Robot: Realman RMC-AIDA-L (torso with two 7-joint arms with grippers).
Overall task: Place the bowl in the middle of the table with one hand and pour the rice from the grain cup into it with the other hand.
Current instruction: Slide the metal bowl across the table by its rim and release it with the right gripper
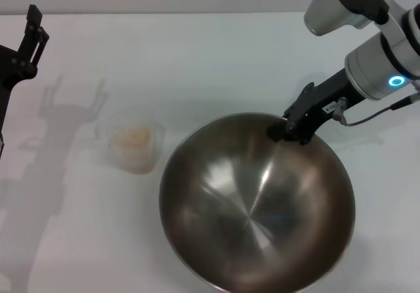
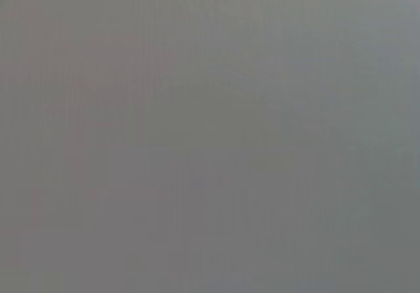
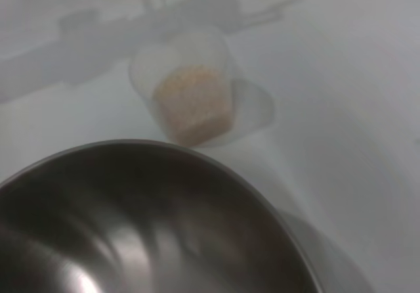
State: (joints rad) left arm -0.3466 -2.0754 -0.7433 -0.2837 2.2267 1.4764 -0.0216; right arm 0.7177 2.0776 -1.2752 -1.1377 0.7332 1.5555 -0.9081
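White unmarked counter (image 1: 216, 63) carries the large shiny steel bowl (image 1: 256, 207); right tool (image 1: 289, 130) clamped on its rim should settle it beside the clear rice-filled cup (image 1: 134, 145).

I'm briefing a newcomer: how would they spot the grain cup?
Find the big steel bowl on the white table. Just off its rim, on the robot's left, stands the grain cup: small, clear plastic, holding pale rice.

One bowl (image 1: 256, 204), one grain cup (image 1: 134, 145), one heap of rice (image 1: 133, 137). Two pincers: left pincer (image 1: 33, 33), right pincer (image 1: 289, 130). One counter (image 1: 197, 63).
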